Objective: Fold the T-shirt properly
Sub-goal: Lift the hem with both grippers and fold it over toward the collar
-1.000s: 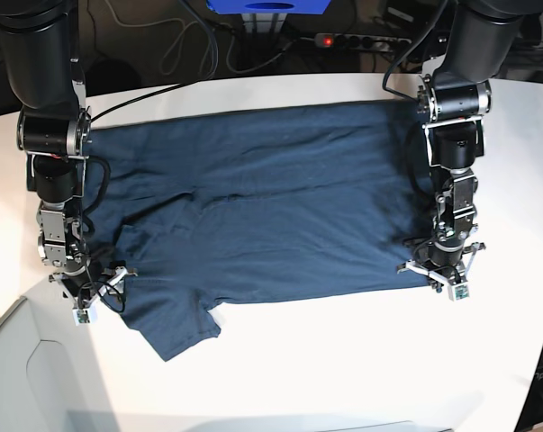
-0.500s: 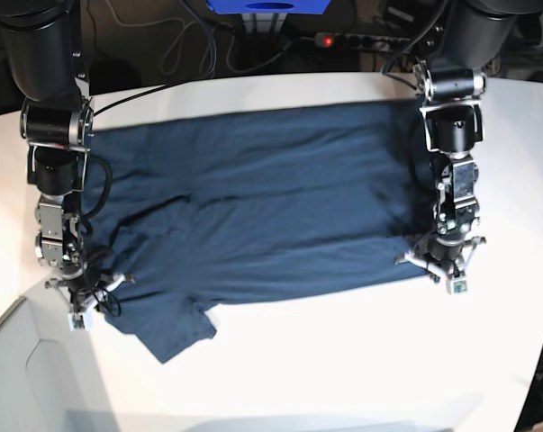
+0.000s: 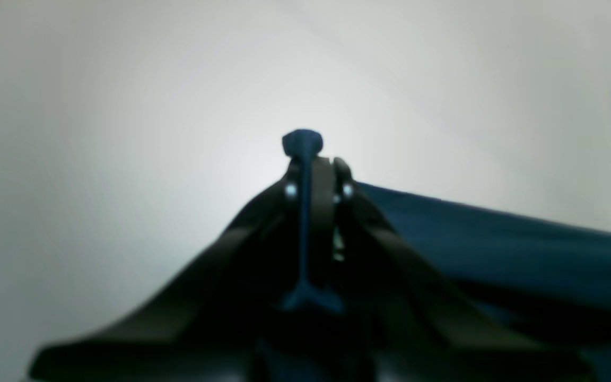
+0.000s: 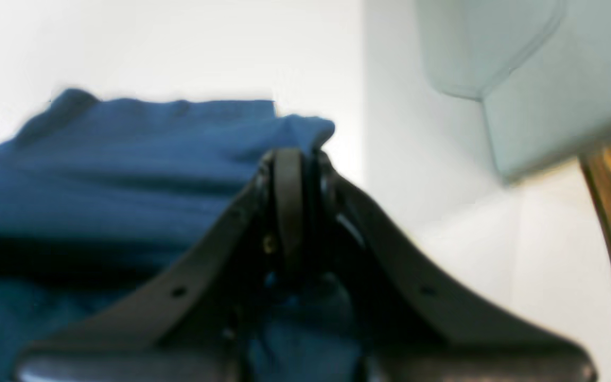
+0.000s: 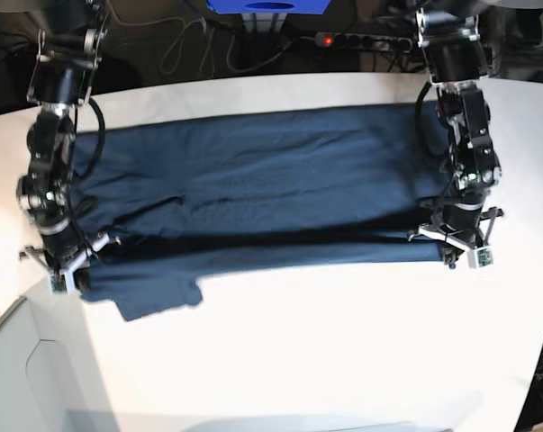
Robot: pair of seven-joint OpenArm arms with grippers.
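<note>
The dark navy T-shirt (image 5: 262, 189) lies spread across the white table (image 5: 325, 342), its near edge lifted off the surface with a shadow under it. My left gripper (image 5: 453, 247), on the base view's right, is shut on the T-shirt's near right corner; in the left wrist view the gripper (image 3: 311, 159) pinches a thin fold of cloth (image 3: 302, 142). My right gripper (image 5: 66, 266), on the base view's left, is shut on the near left edge; in the right wrist view the gripper (image 4: 292, 159) clamps blue cloth (image 4: 125, 159). A sleeve (image 5: 158, 297) hangs down at the near left.
A pale grey bin (image 5: 23, 378) stands at the table's front left corner and shows in the right wrist view (image 4: 523, 79). Cables and a power strip (image 5: 361, 40) lie behind the table's far edge. Bare white tabletop lies in front of the T-shirt.
Both grippers have risen and moved toward the table's far side, lifting the T-shirt's near edge. The near edge now hangs above the table and the sleeve has been drawn up.
</note>
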